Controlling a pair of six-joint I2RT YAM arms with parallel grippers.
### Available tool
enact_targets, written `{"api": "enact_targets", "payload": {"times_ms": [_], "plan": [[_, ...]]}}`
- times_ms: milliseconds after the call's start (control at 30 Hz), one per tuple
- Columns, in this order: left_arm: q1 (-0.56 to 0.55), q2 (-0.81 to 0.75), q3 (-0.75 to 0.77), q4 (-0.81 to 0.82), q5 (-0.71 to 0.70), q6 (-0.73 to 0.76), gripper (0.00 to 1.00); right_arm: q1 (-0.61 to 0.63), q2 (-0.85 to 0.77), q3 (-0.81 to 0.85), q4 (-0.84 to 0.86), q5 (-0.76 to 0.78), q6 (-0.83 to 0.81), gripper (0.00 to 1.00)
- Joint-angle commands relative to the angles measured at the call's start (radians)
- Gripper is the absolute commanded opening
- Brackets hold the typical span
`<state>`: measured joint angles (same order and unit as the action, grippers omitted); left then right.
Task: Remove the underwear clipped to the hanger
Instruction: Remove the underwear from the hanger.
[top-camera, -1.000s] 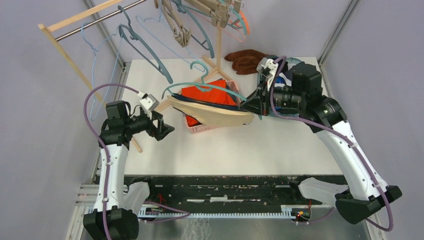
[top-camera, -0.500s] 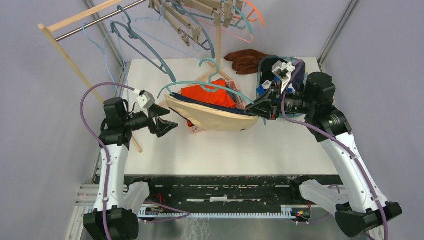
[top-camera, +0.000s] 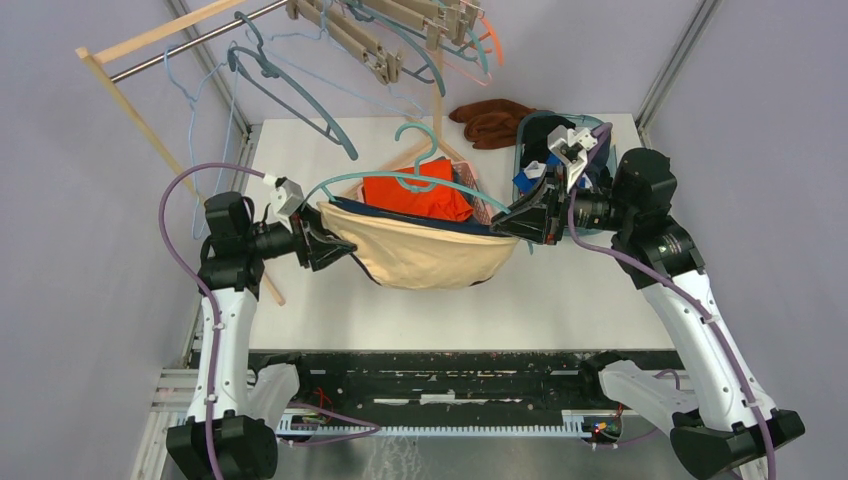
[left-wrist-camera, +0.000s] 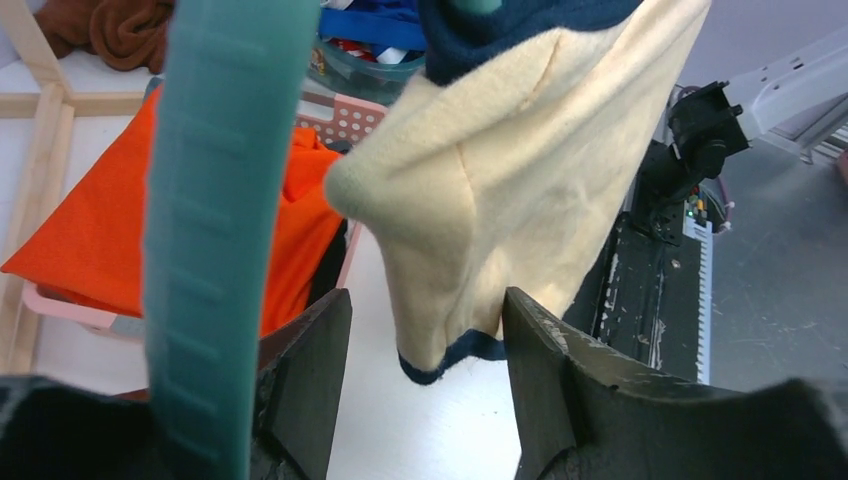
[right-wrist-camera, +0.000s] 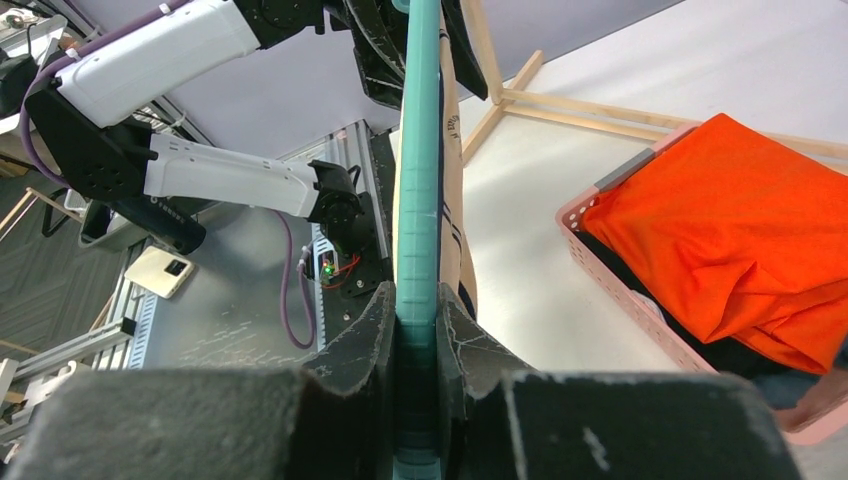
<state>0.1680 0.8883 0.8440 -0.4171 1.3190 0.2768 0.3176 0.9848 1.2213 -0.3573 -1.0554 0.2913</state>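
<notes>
Over table (top-camera: 580, 290), underwear (top-camera: 430, 255) before left gripper (top-camera: 338, 250)

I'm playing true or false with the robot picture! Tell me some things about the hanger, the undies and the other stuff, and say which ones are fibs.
1. The right gripper is pinching the teal hanger. True.
2. The left gripper is squeezed shut on the beige underwear. False: its jaws stand open, with the fabric showing between them.
3. The orange garment sits in the pink basket. True.
4. The beige underwear lies flat on the table. False: it hangs from the teal hanger, up in the air.
5. The brown cloth is in the pink basket. False: it lies at the far end of the table.
</notes>
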Motion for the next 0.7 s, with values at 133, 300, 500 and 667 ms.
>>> {"api": "enact_targets", "payload": {"times_ms": [133,300,500,667], "plan": [[0.003,0.029,0.048,0.037,0.12,-0.103,0.55,-0.031,-0.021,-0.015,0.122,0.0,0.057,0.0],[0.028,0.078,0.076,0.02,0.173,-0.104,0.48,-0.042,-0.015,-0.027,0.166,-0.01,0.095,0.0],[0.041,0.175,0.212,-0.382,0.28,0.265,0.46,-0.049,-0.014,-0.043,0.187,-0.024,0.103,0.0],[0.042,0.277,0.313,-0.693,0.296,0.578,0.54,-0.052,-0.012,-0.059,0.261,-0.037,0.16,0.0]]}}
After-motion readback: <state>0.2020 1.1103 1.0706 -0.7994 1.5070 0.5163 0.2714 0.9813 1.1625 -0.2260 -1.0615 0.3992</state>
